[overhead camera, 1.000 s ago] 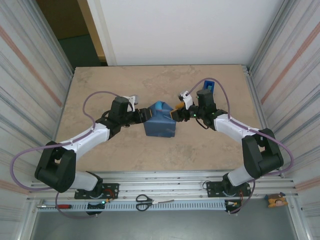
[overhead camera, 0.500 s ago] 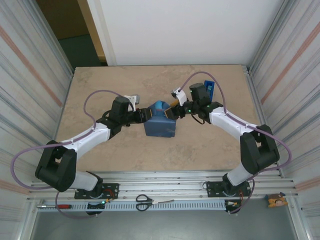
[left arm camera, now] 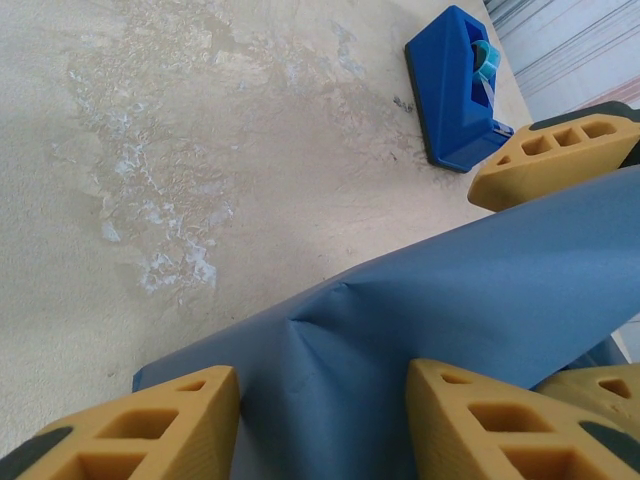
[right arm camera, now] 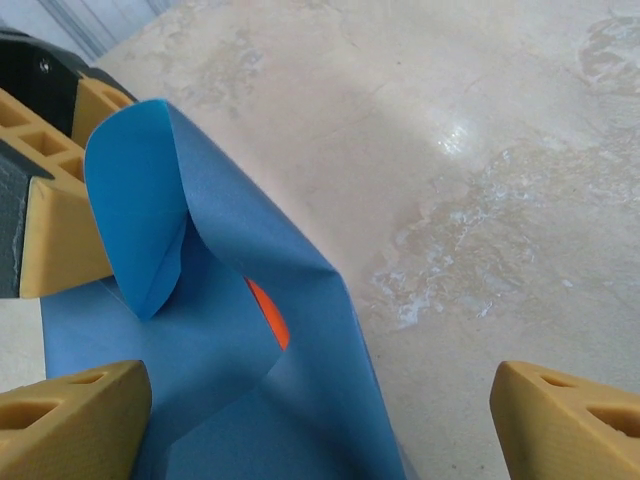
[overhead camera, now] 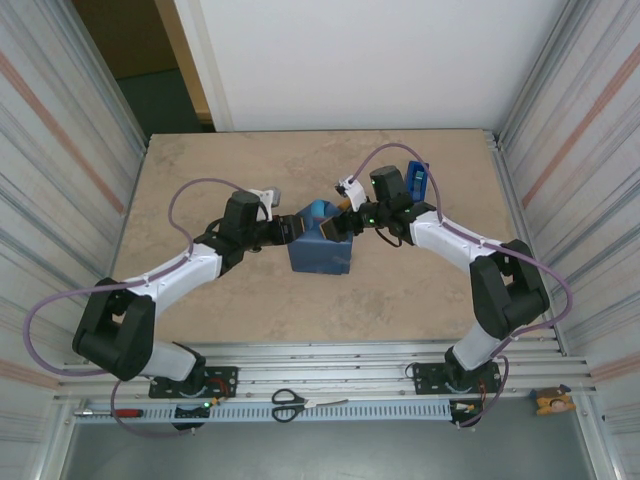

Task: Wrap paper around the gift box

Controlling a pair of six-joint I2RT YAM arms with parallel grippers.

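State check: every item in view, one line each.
gift box: almost fully covered, one orange sliver showing
paper: folded over the box, one flap curled up loose
tape dispenser: standing on the table, apart from the paper
left gripper: open, paper between the jaws
right gripper: open wide, above the paper's edge
scissors: closed, lying on the front rail

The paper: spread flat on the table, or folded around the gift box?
Folded around it, not sealed: the paper drapes the gift box, one flap curls up, and an orange sliver shows through a gap.
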